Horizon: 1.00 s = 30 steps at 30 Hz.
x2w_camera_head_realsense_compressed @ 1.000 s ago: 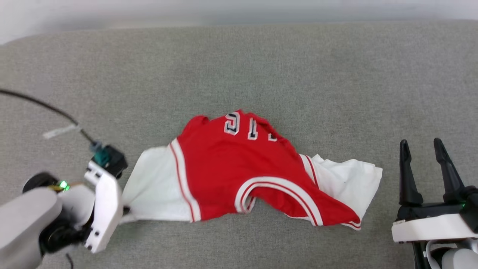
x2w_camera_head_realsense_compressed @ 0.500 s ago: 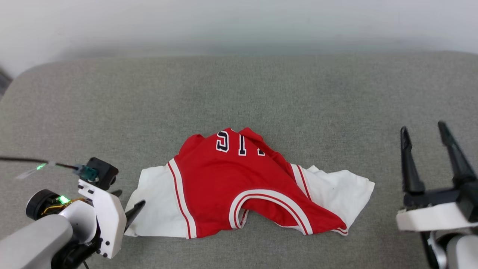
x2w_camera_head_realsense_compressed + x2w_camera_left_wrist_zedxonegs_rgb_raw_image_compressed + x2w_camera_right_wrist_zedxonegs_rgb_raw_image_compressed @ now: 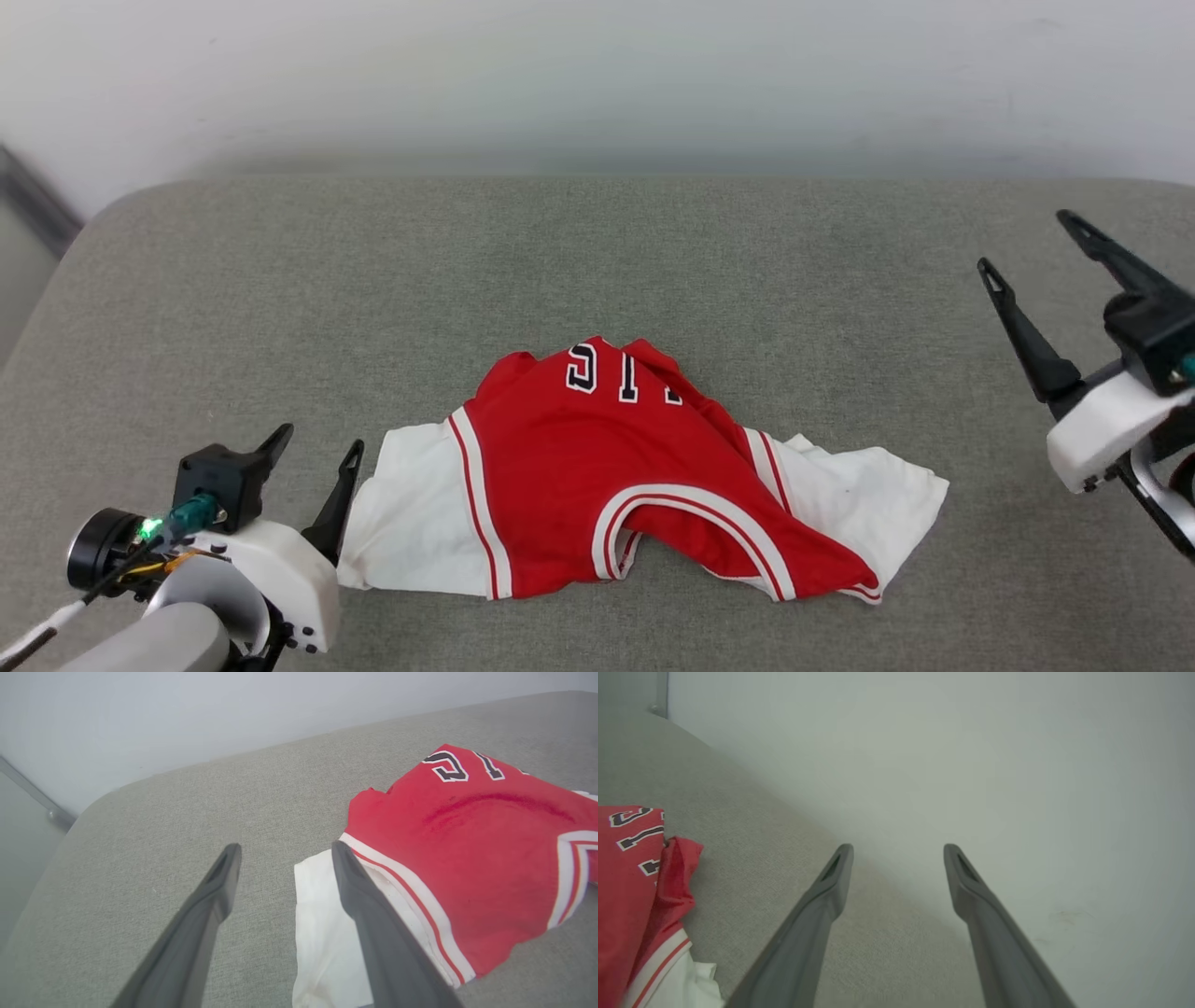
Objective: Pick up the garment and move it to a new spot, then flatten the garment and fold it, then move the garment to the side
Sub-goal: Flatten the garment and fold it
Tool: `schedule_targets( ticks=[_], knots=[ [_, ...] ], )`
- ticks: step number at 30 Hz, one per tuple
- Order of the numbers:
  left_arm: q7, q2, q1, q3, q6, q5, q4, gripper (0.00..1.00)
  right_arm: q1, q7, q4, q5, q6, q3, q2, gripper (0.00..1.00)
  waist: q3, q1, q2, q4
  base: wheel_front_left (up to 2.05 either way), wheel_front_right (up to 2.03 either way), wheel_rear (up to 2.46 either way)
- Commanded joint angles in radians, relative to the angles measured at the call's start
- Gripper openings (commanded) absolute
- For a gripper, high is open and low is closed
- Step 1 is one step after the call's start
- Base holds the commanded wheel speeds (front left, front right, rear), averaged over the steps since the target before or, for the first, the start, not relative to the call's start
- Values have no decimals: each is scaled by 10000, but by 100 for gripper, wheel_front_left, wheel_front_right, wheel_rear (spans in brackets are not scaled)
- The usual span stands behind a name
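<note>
**On the grey bench: jersey let go, crumpled, flattening not begun**

From the head camera: red basketball jersey [image 3: 607, 485] heaped at the near middle of the bench [image 3: 653, 261], held by nothing. Bunched and twisted, with white sleeves spread to either side, striped neck trim [image 3: 691, 504] toward the front, and black white-edged lettering [image 3: 621, 373] folded over the far ridge, only partly readable. Left jaws wide apart and empty just beside the sleeve on the left [image 3: 411, 513], inner finger [image 3: 341, 490] right at the cloth's edge. Right jaws likewise spread and empty, raised well off to the right, far from the jersey.

Along the left wrist: two dark fingers parted, grey bench and the white sleeve's edge between them. One finger overlapping the white sleeve in the picture; cannot tell whether touching. Red body and part of the lettering beyond.

Along the right wrist: fingers standing apart against the pale wall [image 3: 1017, 765] and the bench's far rim, with the jersey at the view's left edge, well away.

Progress, as a judgement: pick-up and move to a new spot apparently finished, given the jersey set down and released. Not flat, not folded, not moved aside, so all of that is left.

Against the earlier frames: left jaws shut on the left sleeve's edge a second ago, already parting half a second ago, now fully open. Right arm lifted and turned inward from a low pose. Head camera tilted up as well, hence more wall in the picture. Heap much the same in shape.
</note>
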Motion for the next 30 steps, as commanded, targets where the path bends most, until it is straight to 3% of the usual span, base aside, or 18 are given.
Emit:
schedule_targets(
  ticks=[1, 9, 13, 14, 20, 25, 30],
  knots=[
    [-99, -82, 218, 232, 208, 192, -100, 100, -374, 631, 33, 588, -6, 544, -419, 100, 55, 1, 0, 58, 0, 0, 0],
    [-146, -1087, 1634, 2857, 1017, 2241, -948, 100, -1843, 4878, -564, 4162, -6, 4094, -2797, 100, 407, 1, 0, 446, 0, 0, 0],
    [-148, -1763, 2490, 4169, 1143, 3421, -1375, 100, -2292, 6647, -627, 5635, -6, 5261, -3298, 100, 653, 1, 0, 619, 0, 0, 0],
    [-148, -1763, 2490, 4169, 1143, 3421, -1375, 100, -2292, 6647, -627, 5635, -6, 5261, -3298, 100, 653, 1, 0, 619, 0, 0, 0],
    [-148, -3040, 3355, 5655, 688, 4841, -1716, 100, -2784, 7790, 171, 6503, -6, 6348, -3279, 100, 1147, 1, 0, 948, 0, 0, 0],
    [-149, -3922, 3554, 6377, -49, 5574, -1484, 100, -2776, 7659, 1172, 6850, -6, 7104, -2847, 100, 1534, 1, 0, 1164, 0, 0, 0],
    [-149, -4448, 3604, 6986, -692, 6116, -1196, 100, -2344, 7396, 2091, 7150, -5, 8134, -2361, 100, 1664, 1, 0, 1185, 0, 0, 0]
  ],
)
